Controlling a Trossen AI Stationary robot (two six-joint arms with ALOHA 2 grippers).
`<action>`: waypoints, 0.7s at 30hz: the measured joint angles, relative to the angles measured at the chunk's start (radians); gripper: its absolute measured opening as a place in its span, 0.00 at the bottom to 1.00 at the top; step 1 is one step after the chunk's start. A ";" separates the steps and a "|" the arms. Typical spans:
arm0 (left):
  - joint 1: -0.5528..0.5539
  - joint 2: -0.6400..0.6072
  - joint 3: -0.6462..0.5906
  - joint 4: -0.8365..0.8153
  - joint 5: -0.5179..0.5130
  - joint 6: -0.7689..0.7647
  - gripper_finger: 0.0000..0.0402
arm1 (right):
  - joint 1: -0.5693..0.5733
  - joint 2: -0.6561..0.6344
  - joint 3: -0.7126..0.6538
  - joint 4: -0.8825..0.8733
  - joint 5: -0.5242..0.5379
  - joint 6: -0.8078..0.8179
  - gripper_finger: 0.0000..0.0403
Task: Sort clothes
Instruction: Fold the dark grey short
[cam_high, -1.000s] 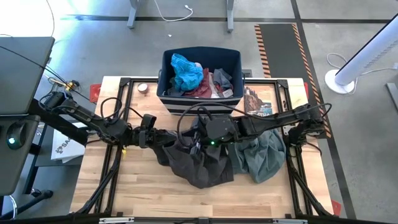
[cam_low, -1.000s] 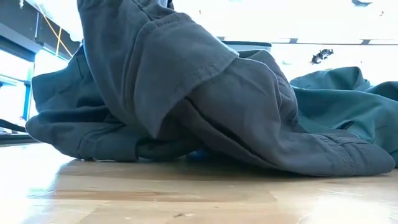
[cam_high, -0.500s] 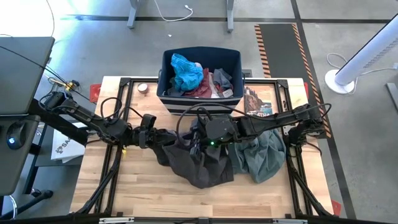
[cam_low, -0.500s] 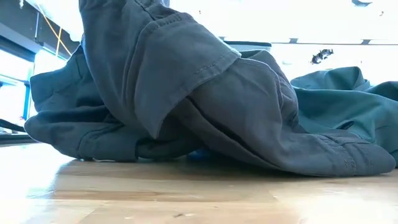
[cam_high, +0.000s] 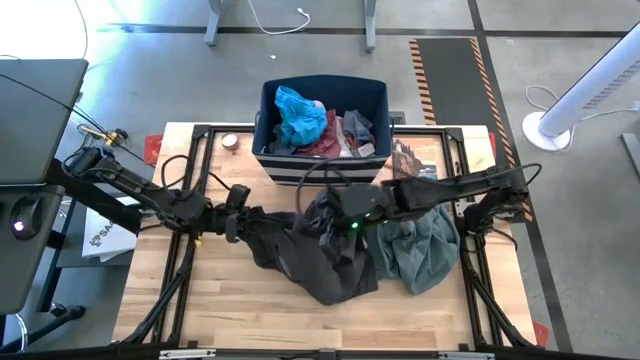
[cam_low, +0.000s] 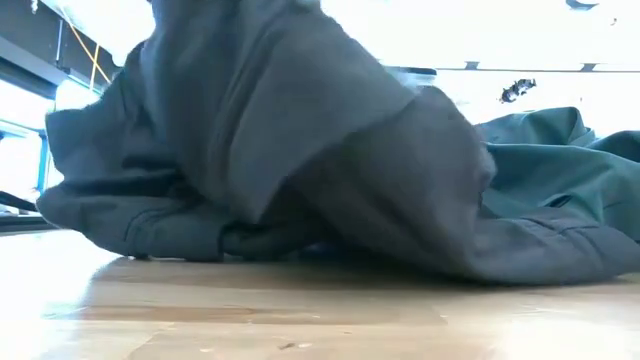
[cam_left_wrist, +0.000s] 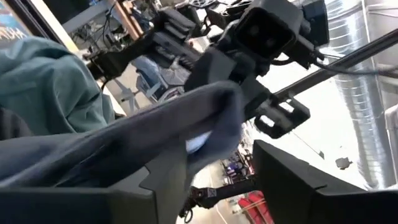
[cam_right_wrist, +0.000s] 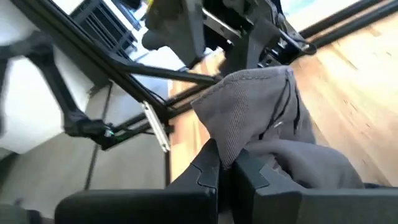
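The dark grey-brown trousers (cam_high: 322, 258) lie heaped at the table's middle and fill the low view (cam_low: 300, 150). My right gripper (cam_high: 335, 218) is shut on a raised fold of them. My left gripper (cam_high: 250, 224) is at their left end, its fingers apart (cam_left_wrist: 221, 180). The grey-green shirt (cam_high: 420, 248) lies crumpled to the right and also shows in the low view (cam_low: 560, 170). Bright blue (cam_high: 298, 115), maroon and grey pieces lie in the navy bin (cam_high: 320, 165). My left gripper has the trousers' cloth (cam_left_wrist: 124, 146) lying across one finger (cam_left_wrist: 165, 186); the gap between the fingers shows empty. My right gripper pinches a fold of the trousers (cam_right_wrist: 239, 130) between its two shut fingers (cam_right_wrist: 208, 171). The fold stands out past the fingertips, lifted off the table, and the rest of the trousers trails down onto the wood.
The navy bin with white stripes stands at the table's far edge, middle. A small round thing (cam_high: 230, 141) lies at the far left. A printed sheet (cam_high: 412, 165) lies right of the bin. Bare wood (cam_high: 230, 300) shows along the near edge.
My right gripper has gone a little toward the table's right edge. The trousers' upper part has shifted a little between the two grippers, while their lower part has stayed on the table.
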 joint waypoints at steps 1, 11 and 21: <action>0.000 -0.013 0.000 -0.012 -0.010 0.005 0.47 | 0.000 -0.020 0.000 -0.009 -0.001 0.000 0.01; 0.000 -0.157 0.000 -0.104 -0.076 0.117 0.51 | 0.007 -0.218 0.000 -0.017 -0.028 0.045 0.01; 0.000 -0.267 0.000 -0.247 -0.109 0.231 0.51 | 0.007 -0.315 0.000 -0.082 -0.124 0.065 0.00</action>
